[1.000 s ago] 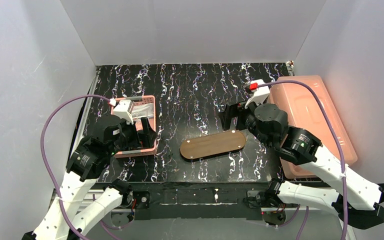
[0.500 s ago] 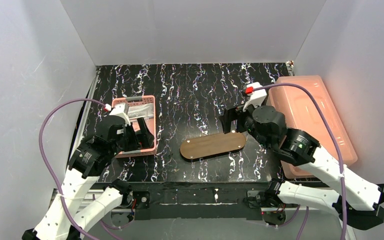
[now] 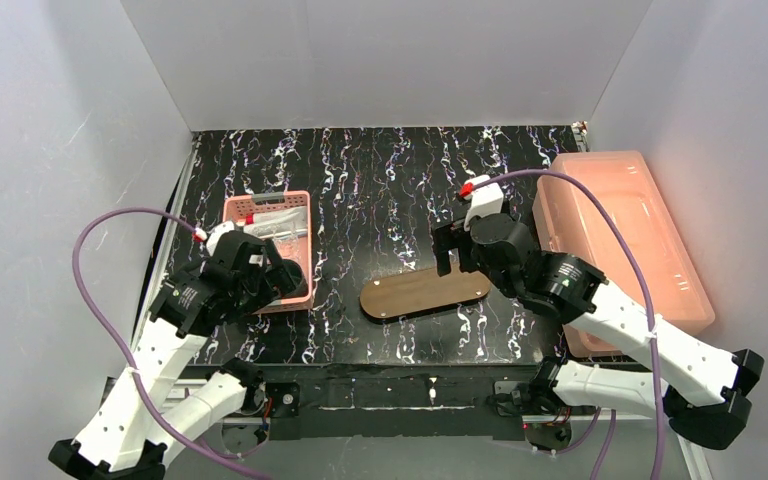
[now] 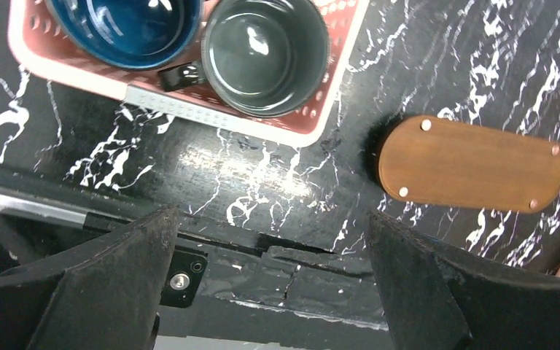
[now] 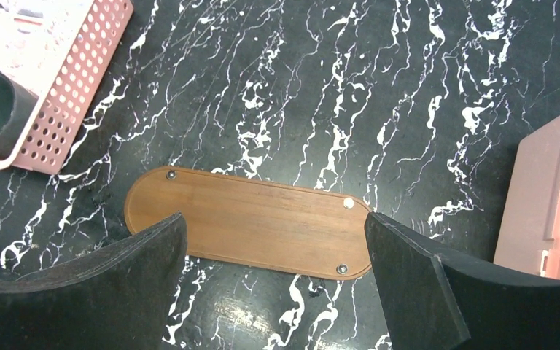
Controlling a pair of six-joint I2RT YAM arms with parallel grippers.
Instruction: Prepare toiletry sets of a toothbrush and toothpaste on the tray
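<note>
Hovering above the dark marbled surface [image 3: 380, 190], the right fingers [image 5: 415, 292] stand spread wide and empty directly over the tray [image 5: 248, 222], the bare brown oval board lying near the middle, between the pink perforated basket [image 3: 266, 197] on the left and the translucent pink lidded box [image 3: 620, 230] on the right. The tray's long axis runs nearly side to side in the overhead view, its right end angled slightly away from the arm bases, and in the right wrist view it stretches across the gap from one finger toward the other. The left fingers [image 4: 109, 284], likewise wide apart and holding nothing, hang at the near end of the basket, where a blue cup [image 4: 127, 29] and a dark cup [image 4: 266, 51] sit side by side; from there the tray lies off to the right, well apart. The right arm is plainly nearer the tray, the left nearer the basket (a red-capped white tube, like toothpaste, can be made out in the basket in the overhead view). No set appears laid yet, so the coming move likely turns on fetching supplies rather than on the tray itself.
</note>
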